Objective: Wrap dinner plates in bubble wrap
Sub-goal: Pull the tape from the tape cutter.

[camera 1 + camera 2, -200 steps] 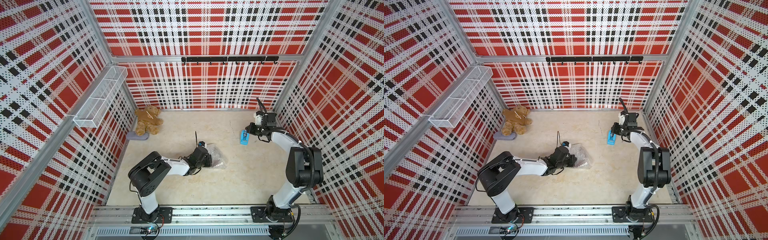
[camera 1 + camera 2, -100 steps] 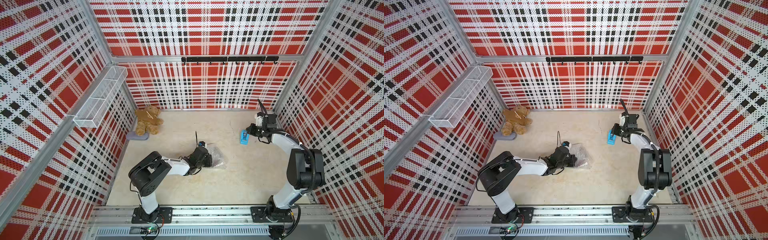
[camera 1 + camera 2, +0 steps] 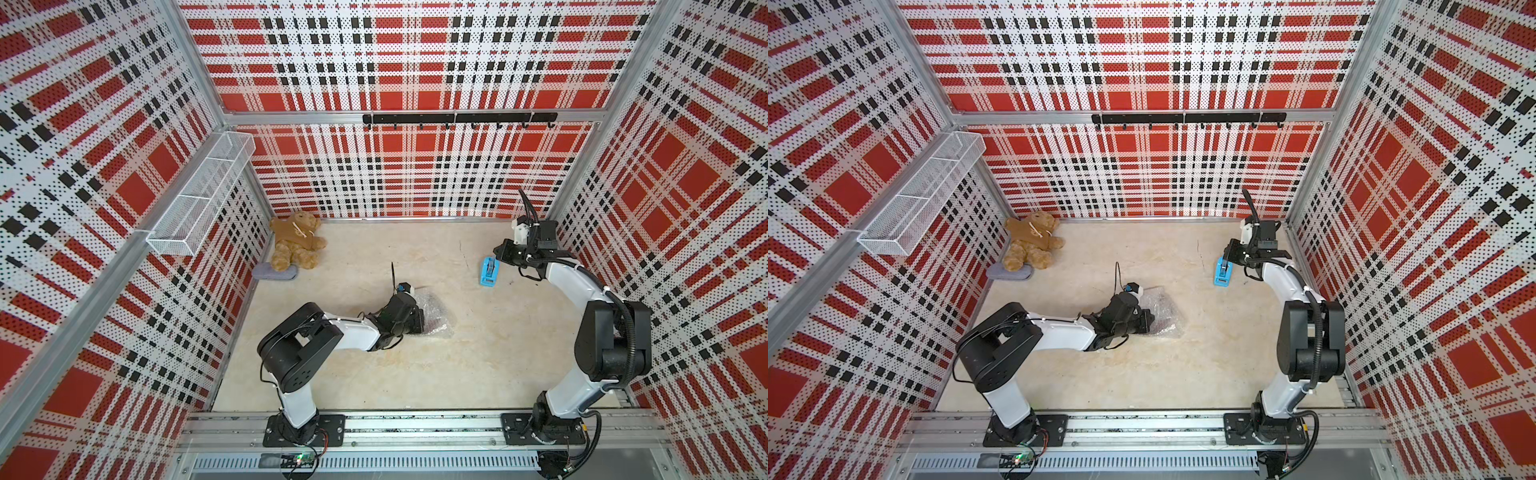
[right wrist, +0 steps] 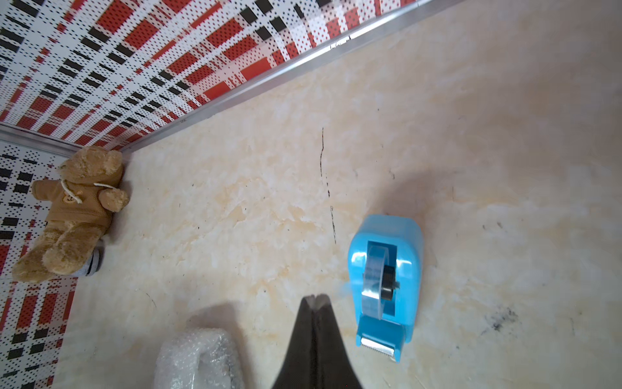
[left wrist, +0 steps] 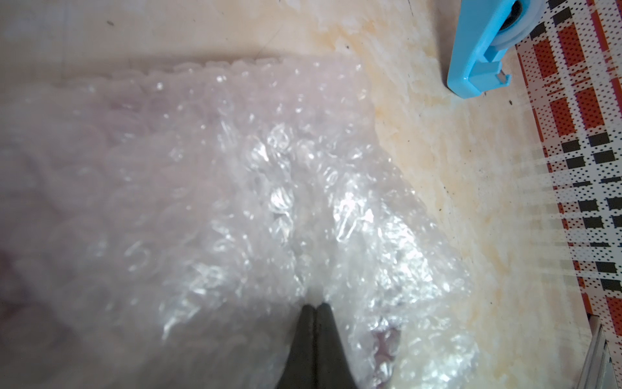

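The bubble wrap (image 3: 437, 318) lies bundled in a crinkly heap at the middle of the floor, seen in both top views (image 3: 1163, 312). The dinner plates are hidden inside it; only a reddish tint (image 5: 383, 338) shows through the plastic. My left gripper (image 5: 315, 305) is shut, its tips pressed against the bundle's near-left side (image 3: 420, 323). My right gripper (image 4: 314, 298) is shut too, hovering well above the floor beside the blue tape dispenser (image 4: 387, 279), at the back right (image 3: 497, 252). I see nothing clearly caught between either pair of fingers.
A brown teddy bear (image 3: 297, 245) sits in the back left corner on a grey cloth (image 3: 274, 272). A white wire basket (image 3: 199, 195) hangs on the left wall and a black hook rail (image 3: 457, 118) on the back wall. Plaid walls close three sides.
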You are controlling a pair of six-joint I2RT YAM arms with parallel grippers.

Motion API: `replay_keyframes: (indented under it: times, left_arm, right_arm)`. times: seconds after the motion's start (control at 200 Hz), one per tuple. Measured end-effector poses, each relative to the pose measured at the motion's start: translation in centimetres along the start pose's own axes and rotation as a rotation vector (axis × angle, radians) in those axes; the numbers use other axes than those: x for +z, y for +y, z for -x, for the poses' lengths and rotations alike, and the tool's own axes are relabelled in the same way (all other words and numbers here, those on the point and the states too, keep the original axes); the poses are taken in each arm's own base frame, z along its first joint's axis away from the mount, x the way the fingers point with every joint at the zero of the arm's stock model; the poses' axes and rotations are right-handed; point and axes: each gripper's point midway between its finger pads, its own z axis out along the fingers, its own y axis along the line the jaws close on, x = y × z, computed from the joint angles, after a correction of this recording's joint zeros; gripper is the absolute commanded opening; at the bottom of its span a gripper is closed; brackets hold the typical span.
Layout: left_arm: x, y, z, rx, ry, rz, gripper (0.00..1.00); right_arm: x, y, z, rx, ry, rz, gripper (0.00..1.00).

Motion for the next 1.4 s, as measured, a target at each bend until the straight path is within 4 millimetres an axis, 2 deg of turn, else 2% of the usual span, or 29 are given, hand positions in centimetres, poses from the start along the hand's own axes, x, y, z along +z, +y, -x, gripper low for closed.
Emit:
replay_keyframes:
  times: [0.396, 0.696, 1.007, 1.107, 1.398]
  left_arm:
    - [0.2, -0.2, 0.0, 0.003, 0.001, -0.002, 0.0]
    - [0.2, -0.2, 0.0, 0.004, 0.001, -0.003, 0.0]
    - [0.2, -0.3, 0.0, 0.004, 0.001, -0.003, 0.0]
    - [0.2, -0.3, 0.0, 0.004, 0.001, -0.003, 0.0]
    - [0.2, -0.3, 0.0, 0.005, 0.001, -0.003, 0.0]
  right_arm:
    - [-1.1, 0.6, 0.0, 0.004, -0.008, 0.008, 0.0]
    - [-2.9, 2.1, 2.3, -0.019, -0.07, 0.03, 0.0]
    - [-3.9, 2.5, 2.3, -0.025, -0.08, 0.036, 0.0]
    - [-4.3, 2.3, 0.6, -0.019, -0.066, 0.038, 0.0]
    - [-7.5, 1.9, -7.6, 0.034, 0.007, 0.068, 0.0]
